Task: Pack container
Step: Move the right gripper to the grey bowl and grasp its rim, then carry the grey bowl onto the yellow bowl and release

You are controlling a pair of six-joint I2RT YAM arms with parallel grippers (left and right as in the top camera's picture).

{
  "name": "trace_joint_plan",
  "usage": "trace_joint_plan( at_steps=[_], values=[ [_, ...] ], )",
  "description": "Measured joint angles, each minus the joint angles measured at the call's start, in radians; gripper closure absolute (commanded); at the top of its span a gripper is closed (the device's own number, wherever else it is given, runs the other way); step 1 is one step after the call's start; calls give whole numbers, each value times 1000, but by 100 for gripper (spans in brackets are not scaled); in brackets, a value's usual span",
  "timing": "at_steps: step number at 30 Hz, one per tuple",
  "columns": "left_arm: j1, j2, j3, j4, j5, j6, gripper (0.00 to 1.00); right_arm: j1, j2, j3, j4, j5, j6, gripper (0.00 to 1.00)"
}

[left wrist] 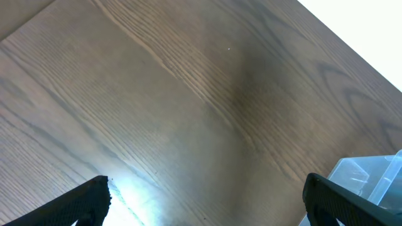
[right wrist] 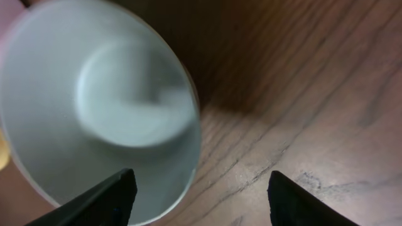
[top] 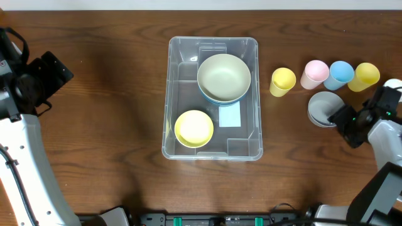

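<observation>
Container [top: 181, 88] sits mid-table [top: 94, 157]; in it we see a cream bowl [top: 223, 75] nested in a blue bowl [top: 217, 100], and a yellow bowl [top: 193, 128] nearer the front. To its right stand four cups [top: 314, 74] in a row, with a pale grey bowl [top: 323, 105] just beside them. Our right gripper [right wrist: 201, 201] has its jaws apart, astride that bowl's rim. Our left gripper [left wrist: 217, 210] hangs with jaws wide apart over bare wood, well left of the container.

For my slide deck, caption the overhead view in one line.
Clear container holds a green bowl and a yellow bowl; right hand by a grey bowl.
</observation>
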Motion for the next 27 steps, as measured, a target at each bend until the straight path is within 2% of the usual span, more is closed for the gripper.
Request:
trace_joint_plan(
  at_steps=[7, 19, 22, 27],
  values=[
    [0, 0, 0, 0, 0, 0, 2, 0, 98, -6, 63, -16, 14, 54],
    [0, 0, 0, 0, 0, 0, 2, 3, 127, -6, 65, -33, 28, 99],
    [0, 0, 0, 0, 0, 0, 2, 15, 81, -6, 11, -32, 27, 99],
    [0, 0, 0, 0, 0, 0, 2, 92, -110, 24, -144, -31, 23, 99]
  ],
)
